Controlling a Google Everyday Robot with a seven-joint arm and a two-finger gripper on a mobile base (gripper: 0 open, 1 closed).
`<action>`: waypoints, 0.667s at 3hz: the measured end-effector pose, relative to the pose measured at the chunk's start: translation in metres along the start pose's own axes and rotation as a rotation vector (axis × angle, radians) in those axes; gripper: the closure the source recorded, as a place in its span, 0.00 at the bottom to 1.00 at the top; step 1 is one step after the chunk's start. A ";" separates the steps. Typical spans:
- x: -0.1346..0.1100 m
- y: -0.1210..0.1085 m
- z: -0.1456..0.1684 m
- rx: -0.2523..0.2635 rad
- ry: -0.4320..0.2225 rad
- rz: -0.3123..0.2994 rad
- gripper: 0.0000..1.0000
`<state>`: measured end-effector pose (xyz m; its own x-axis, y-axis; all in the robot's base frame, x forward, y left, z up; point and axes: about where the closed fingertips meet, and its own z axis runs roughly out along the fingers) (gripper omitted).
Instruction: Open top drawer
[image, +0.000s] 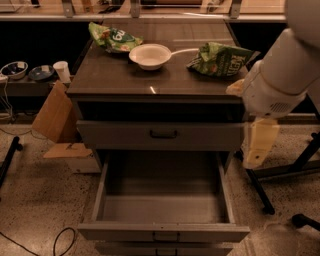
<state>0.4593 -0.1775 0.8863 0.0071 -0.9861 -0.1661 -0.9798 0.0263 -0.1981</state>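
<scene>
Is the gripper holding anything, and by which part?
Nothing: the gripper hangs right of the wide grey top drawer, clear of its dark bar handle.

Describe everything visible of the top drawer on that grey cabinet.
The top drawer is wide and grey, with a tall flat front that looks like metal and a dark curved bar handle at its centre. It sits level under the brown cabinet top, a dark gap above its front, over a lower grey drawer pulled far out. The robot's pale gripper hangs by its right end, away from the handle.
</scene>
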 end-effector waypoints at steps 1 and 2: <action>-0.003 -0.011 0.055 -0.056 -0.019 -0.005 0.00; -0.001 -0.030 0.114 -0.105 -0.059 0.065 0.00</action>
<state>0.5112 -0.1581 0.7819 -0.0483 -0.9715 -0.2320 -0.9941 0.0693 -0.0835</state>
